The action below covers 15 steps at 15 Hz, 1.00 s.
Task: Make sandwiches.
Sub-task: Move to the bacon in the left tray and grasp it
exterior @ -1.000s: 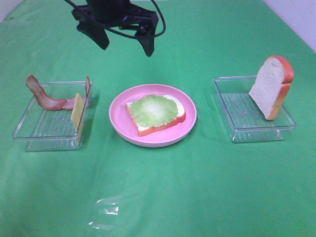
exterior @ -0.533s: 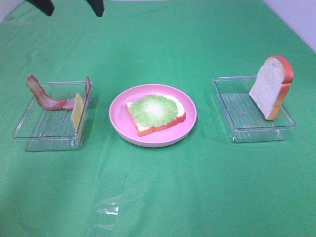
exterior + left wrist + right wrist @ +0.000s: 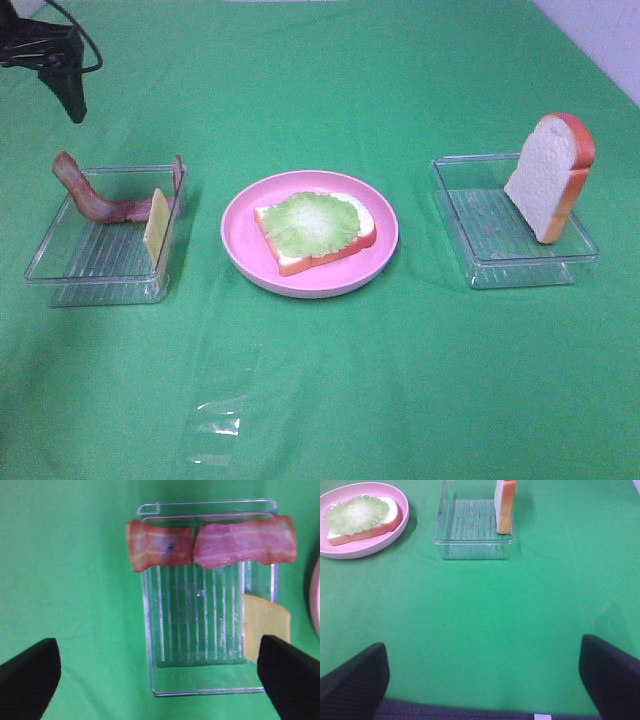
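Observation:
A bread slice topped with lettuce [image 3: 315, 230] lies on the pink plate [image 3: 240, 255] at the centre; it also shows in the right wrist view as lettuce-topped bread [image 3: 357, 515]. Two bacon strips [image 3: 160, 545] and a cheese square [image 3: 265, 627] rest in the left clear tray [image 3: 60, 270]. A second bread slice [image 3: 550, 175] leans upright in the right tray [image 3: 500, 265]. My left gripper [image 3: 160, 680] hangs open high above the left tray, holding nothing. My right gripper [image 3: 482, 680] is open over bare cloth, well short of the right tray [image 3: 470, 550].
Green cloth covers the whole table. A shiny patch of clear film [image 3: 215, 425] lies near the front edge. A pale wall [image 3: 600, 40] borders the back right corner.
My left gripper has swung from above the back centre of the table to the far left, ending above the left tray. The food and trays have not moved.

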### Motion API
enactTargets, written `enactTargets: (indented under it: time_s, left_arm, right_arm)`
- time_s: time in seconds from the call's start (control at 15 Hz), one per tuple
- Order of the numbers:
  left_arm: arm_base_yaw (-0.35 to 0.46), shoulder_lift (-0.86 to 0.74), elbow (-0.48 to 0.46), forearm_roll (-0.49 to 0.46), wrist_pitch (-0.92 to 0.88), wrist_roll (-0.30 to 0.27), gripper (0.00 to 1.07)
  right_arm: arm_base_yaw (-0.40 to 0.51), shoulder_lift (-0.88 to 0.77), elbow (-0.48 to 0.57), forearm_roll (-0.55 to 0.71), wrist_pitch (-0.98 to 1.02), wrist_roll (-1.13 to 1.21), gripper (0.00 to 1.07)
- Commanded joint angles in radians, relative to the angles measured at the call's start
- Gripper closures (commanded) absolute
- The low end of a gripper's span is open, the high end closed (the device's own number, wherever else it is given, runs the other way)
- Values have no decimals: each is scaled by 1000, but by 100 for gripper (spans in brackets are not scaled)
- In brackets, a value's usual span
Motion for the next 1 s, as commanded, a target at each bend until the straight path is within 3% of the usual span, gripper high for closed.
enactTargets:
  time_s: [0.07, 0.6, 1.0]
  left_arm:
    - [47, 18, 9, -5, -6, -8, 6]
    - [56, 129, 7, -51, -195, -5, 7]
    - [56, 220, 7, -48, -236, -4, 8]
  right_arm:
    - [-1, -32, 3, 3, -4, -6, 9]
    - [-1, -32, 3, 3, -4, -6, 9]
    - [-1, -32, 3, 3, -4, -6, 9]
